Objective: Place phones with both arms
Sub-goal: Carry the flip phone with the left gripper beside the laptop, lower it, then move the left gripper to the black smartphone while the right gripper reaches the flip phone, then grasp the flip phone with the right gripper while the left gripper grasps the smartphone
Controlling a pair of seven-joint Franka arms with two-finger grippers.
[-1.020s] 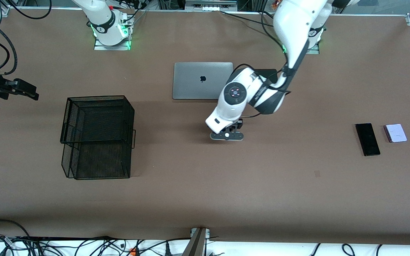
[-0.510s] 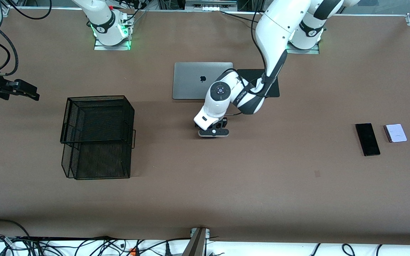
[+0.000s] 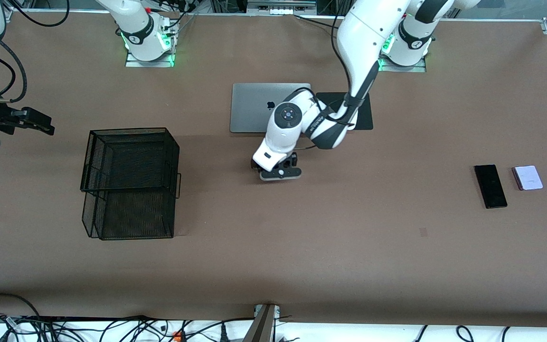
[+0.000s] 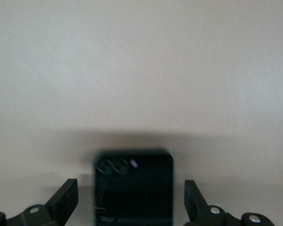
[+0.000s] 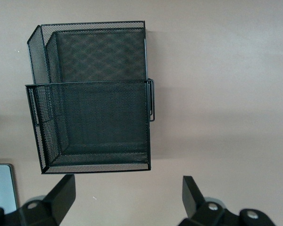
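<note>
Left gripper (image 4: 130,202) spread either side of small squarish black phone (image 4: 133,187), low over brown table (image 3: 349,237); right gripper (image 5: 127,197) spread, waiting. 3 phones total; no legible labels.

Three phones in all: one small squarish black phone (image 4: 133,188), one long slim black phone (image 3: 490,185), one pale lavender-white phone (image 3: 528,177). One silver laptop (image 3: 254,108), one black pad (image 3: 363,114), one black mesh basket (image 3: 130,182) with two compartments. Two white arms, two claws: left claw (image 3: 279,174), right claw (image 3: 31,122).

small black phone (image 4: 134,188): blurred, cut by frame edge | laptop (image 3: 254,108): partly hidden under left arm
</note>
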